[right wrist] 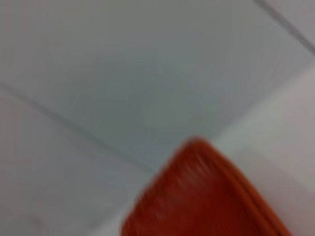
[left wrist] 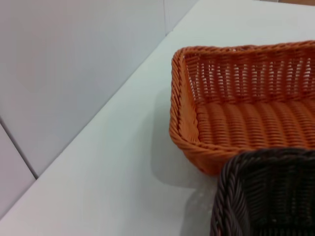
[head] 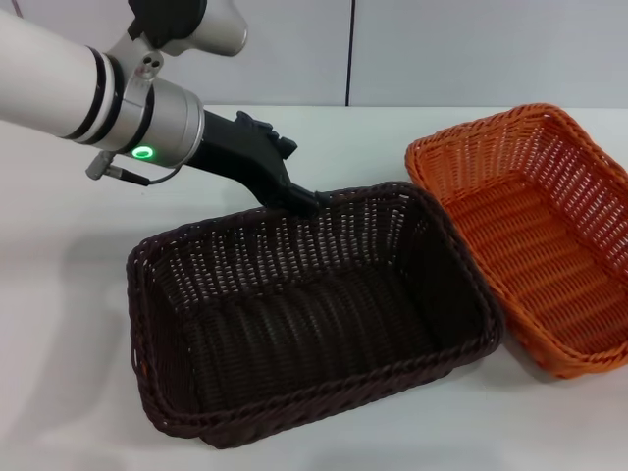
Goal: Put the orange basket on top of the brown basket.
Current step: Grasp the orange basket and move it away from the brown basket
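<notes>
The brown basket (head: 314, 314) sits on the white table at the centre of the head view, open side up. The orange basket (head: 540, 231) lies to its right, its near-left side against the brown basket's right rim. My left gripper (head: 297, 194) reaches down to the far rim of the brown basket and touches it there. The left wrist view shows the orange basket (left wrist: 246, 108) beyond a corner of the brown basket (left wrist: 266, 191). The right wrist view shows only a blurred corner of the orange basket (right wrist: 206, 201). My right gripper is out of view.
The white table (head: 69, 324) stretches to the left and in front of the baskets. A pale panelled wall (head: 442, 49) stands behind the table's far edge.
</notes>
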`<state>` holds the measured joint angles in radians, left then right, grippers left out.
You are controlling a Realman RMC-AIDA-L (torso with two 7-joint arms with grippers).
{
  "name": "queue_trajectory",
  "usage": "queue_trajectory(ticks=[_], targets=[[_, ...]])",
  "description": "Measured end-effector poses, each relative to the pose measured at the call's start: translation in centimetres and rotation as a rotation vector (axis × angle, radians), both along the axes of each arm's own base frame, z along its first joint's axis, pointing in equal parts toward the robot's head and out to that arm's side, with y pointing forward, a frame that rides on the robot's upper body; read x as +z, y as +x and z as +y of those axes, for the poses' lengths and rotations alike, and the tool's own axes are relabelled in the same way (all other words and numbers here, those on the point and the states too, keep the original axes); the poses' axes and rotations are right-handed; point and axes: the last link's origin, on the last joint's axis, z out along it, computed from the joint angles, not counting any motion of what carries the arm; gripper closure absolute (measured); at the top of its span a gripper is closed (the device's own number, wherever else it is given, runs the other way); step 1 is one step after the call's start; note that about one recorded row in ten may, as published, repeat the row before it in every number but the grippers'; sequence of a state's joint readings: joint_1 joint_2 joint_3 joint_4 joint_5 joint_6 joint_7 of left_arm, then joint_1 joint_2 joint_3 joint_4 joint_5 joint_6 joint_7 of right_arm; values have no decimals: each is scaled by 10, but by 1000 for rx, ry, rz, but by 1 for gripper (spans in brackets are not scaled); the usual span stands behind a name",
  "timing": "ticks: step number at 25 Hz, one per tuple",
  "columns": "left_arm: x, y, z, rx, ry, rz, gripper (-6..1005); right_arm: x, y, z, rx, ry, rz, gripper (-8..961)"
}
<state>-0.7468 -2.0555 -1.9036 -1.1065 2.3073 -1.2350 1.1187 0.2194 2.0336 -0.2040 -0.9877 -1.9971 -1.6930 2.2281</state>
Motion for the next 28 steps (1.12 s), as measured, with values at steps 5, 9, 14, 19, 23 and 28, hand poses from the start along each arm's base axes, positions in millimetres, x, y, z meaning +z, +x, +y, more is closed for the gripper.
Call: queue_trajectory(ticks=[5, 9, 14, 19, 23, 28], targets=[[-3, -5, -1, 11, -12, 6, 135, 0, -1, 16, -56, -214, -82, 114], [-5, -11, -2, 26, -17, 7, 135, -9, -2, 27, -61, -296, -100, 114], [-6, -17, -4, 45, -24, 9, 135, -13, -4, 37, -51, -326, -95, 115], [-3, -20, -3, 60, -16, 3, 135, -17, -2, 44, -63, -320, -94, 115], [-3, -21, -2, 64, -14, 1, 135, -22, -2, 49, -68, -323, -97, 115], [-3, -21, -2, 63, -15, 0, 135, -34, -2, 59, -68, -360, -135, 201]])
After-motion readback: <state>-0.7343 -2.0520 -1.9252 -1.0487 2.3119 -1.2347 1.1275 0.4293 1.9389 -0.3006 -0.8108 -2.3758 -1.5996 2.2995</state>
